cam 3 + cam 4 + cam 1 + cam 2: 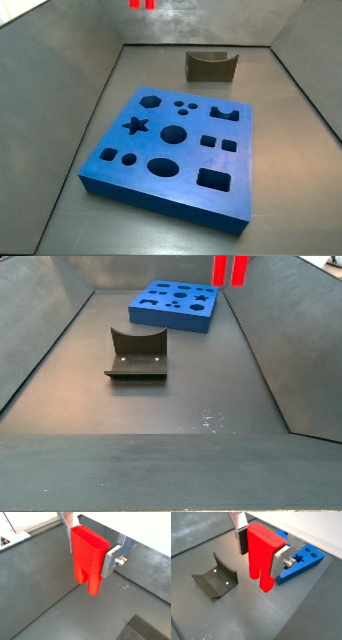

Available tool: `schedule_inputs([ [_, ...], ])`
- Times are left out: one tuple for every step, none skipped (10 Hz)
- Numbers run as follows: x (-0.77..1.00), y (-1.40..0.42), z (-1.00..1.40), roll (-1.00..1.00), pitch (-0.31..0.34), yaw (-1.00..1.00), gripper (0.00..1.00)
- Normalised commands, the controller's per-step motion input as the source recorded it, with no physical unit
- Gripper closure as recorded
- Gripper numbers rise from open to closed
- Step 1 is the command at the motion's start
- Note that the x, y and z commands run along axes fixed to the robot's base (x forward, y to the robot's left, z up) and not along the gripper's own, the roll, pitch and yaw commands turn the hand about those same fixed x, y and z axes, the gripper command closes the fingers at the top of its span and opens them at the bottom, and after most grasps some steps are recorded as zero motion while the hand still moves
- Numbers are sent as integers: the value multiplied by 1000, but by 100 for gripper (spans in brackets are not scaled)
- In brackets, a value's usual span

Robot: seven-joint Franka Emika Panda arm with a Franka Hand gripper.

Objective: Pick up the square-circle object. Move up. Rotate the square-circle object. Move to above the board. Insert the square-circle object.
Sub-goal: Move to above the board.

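Wrist views both show the square-circle object pinched between the gripper jaws, hanging lengthwise below them, clear of the floor. In a side view only its lower end shows at the frame's top, beyond the board; the fixture stands apart. Judging by this, rotation comes next: turn slowly, keeping the pinch firm so the piece cannot slip.
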Motion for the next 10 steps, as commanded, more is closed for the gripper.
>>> schedule_inputs([
  [14, 6, 1000, 81, 91, 6, 100],
  [16, 6, 1000, 81, 94, 7, 100],
  [19, 5, 1000, 79, 92, 8, 100],
  [19, 4, 1000, 78, 94, 9, 100],
  [20, 2, 997, 77, 93, 9, 100],
  [19, 0, 833, 77, 93, 9, 100],
  [19, 0, 672, 76, 93, 10, 100],
  [16, -1, 509, 75, 94, 10, 100],
  [15, -2, 298, 74, 93, 11, 100],
  [250, -1000, -121, 84, 32, -124, 100],
])
